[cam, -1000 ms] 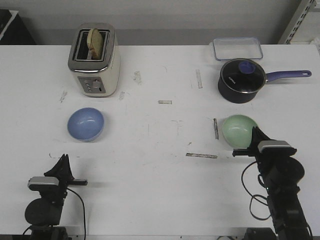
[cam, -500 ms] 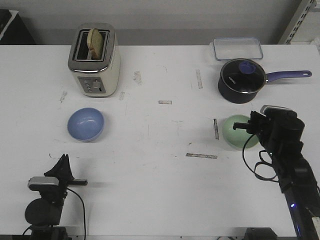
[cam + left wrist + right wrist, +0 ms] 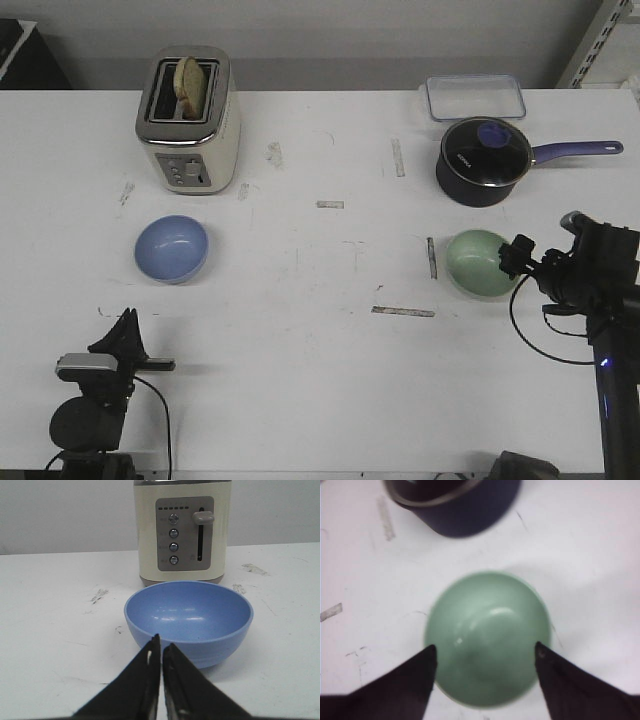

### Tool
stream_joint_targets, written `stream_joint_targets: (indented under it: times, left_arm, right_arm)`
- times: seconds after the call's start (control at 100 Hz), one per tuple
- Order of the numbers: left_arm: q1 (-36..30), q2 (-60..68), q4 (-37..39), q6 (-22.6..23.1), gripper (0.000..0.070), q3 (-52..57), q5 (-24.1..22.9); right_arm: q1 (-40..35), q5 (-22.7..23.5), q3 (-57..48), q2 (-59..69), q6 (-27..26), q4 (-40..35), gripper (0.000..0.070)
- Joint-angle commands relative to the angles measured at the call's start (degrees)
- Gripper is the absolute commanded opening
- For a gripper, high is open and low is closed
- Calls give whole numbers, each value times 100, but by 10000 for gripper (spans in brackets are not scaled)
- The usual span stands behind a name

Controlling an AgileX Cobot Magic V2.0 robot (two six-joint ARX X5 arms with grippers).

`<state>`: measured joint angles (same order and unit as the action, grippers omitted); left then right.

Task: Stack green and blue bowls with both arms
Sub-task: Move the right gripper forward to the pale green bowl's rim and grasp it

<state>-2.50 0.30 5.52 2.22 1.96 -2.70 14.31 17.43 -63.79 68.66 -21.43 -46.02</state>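
The pale green bowl (image 3: 480,263) rests upright on the white table at the right, and the light blue bowl (image 3: 171,248) sits at the left. My right gripper (image 3: 519,256) hangs open just above the green bowl's right side. From the right wrist, the green bowl (image 3: 487,630) lies below and between the spread fingers of the gripper (image 3: 485,651), which hold nothing. My left gripper (image 3: 126,322) stays low near the front edge, short of the blue bowl. Seen from the left wrist, that gripper (image 3: 161,642) is shut and empty, with the blue bowl (image 3: 190,617) just beyond its tips.
A cream toaster (image 3: 187,118) holding a slice of bread stands behind the blue bowl. A navy saucepan (image 3: 484,160) with a glass lid and long handle sits behind the green bowl, and a clear lidded container (image 3: 475,97) lies farther back. Tape strips mark the table.
My right arm has dipped a little and turned, and its gripper has opened over the green bowl. The left arm and both bowls have not moved.
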Motion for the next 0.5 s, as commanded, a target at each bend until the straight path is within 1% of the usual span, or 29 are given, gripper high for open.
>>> stream_joint_targets:
  times: [0.0,0.18,0.49]
  left_arm:
    - [2,-11,57,13,1,-125,9]
    - [2,-11,57,13,1,-125,9]
    - [2,-11,57,13,1,-125,9]
  right_arm:
    - [129,81,-116,203,-72,-26,522]
    - [258,48,-114,693,188,-26,525]
    - [251,55,-114,1742,293,317,522]
